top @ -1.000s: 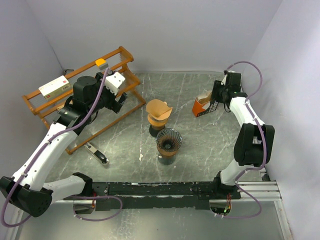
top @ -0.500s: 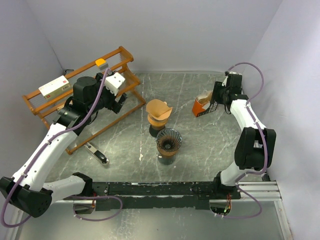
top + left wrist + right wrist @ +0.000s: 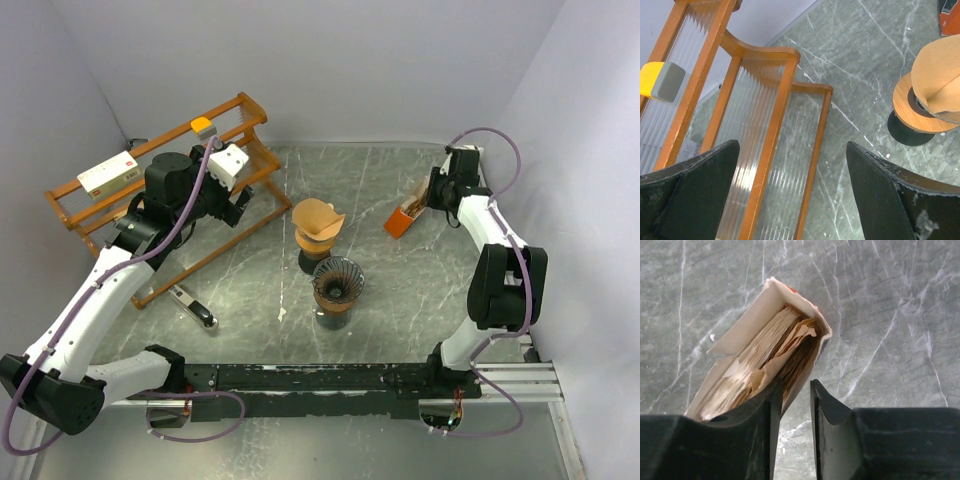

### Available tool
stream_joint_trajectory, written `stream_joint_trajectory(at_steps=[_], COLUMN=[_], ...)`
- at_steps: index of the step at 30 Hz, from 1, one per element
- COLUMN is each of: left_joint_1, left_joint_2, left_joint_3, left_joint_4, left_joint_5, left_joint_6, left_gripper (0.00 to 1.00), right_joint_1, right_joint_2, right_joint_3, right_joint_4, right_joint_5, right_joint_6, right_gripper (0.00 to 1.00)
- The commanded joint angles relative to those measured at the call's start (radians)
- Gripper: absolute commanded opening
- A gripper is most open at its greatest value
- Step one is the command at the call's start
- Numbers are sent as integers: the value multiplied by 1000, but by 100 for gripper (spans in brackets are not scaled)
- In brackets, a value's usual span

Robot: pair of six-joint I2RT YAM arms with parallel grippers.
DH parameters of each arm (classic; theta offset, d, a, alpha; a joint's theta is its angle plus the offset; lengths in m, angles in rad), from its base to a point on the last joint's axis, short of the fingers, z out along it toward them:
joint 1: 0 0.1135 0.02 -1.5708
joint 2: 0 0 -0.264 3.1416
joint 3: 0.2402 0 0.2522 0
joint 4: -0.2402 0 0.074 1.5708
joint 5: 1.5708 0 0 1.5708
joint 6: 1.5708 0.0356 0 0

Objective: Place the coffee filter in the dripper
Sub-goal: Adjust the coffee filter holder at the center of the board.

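The coffee filters (image 3: pixel 771 352) are a brown paper stack inside an orange and white box (image 3: pixel 402 220) at the back right. My right gripper (image 3: pixel 794 385) is at the box's mouth, one finger among the filters and the other outside the box wall (image 3: pixel 805 370). Its jaws stand narrowly open, with table showing between them. The empty ribbed brown dripper (image 3: pixel 338 281) sits on a dark server at the centre. Behind it a second dripper on a wooden stand (image 3: pixel 317 238) holds a paper filter (image 3: pixel 317 217). My left gripper (image 3: pixel 792 147) hangs wide open over the rack, holding nothing.
A wooden rack (image 3: pixel 215 215) lies at the back left, carrying a white box (image 3: pixel 108 172) and a yellow-grey block (image 3: pixel 203 126). A black-handled tool (image 3: pixel 195 308) lies on the table in front of it. Walls close in on three sides.
The right jaws have narrowed at the filter box. The box has tipped and now looks slimmer from above. The left arm has not moved.
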State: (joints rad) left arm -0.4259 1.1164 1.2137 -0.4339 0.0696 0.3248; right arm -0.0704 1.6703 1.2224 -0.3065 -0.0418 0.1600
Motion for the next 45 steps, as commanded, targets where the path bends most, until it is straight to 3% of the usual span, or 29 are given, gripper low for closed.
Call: stream_joint_trajectory(at_steps=[1, 11, 14, 20, 29, 38, 45], left_joint_1=[13, 13, 13, 13, 13, 19, 20], left_joint_2=[1, 0, -2, -7, -9, -14, -13], left_joint_3=[-11, -8, -10, -11, -8, -14, -19], left_joint_4=[29, 28, 29, 28, 26, 29, 29], left_joint_5=[24, 18, 16, 18, 21, 25, 30], left_joint_6=[2, 12, 12, 12, 14, 15, 18], left_gripper=[100, 100, 100, 99, 100, 100, 100], right_joint_1=[-5, 2, 11, 24, 29, 30, 47], right_joint_2=[18, 139, 180, 198, 242, 226, 213], right_joint_3=[70, 228, 267, 277, 302, 324, 322], right_joint_4=[-13, -172, -210, -215, -257, -292, -332], right_joint_5=[-9, -63, -72, -70, -76, -101, -81], right_joint_6=[-27, -114, -125, -148, -179, -233, -290], right_gripper=[26, 5, 2, 3, 19, 3, 7])
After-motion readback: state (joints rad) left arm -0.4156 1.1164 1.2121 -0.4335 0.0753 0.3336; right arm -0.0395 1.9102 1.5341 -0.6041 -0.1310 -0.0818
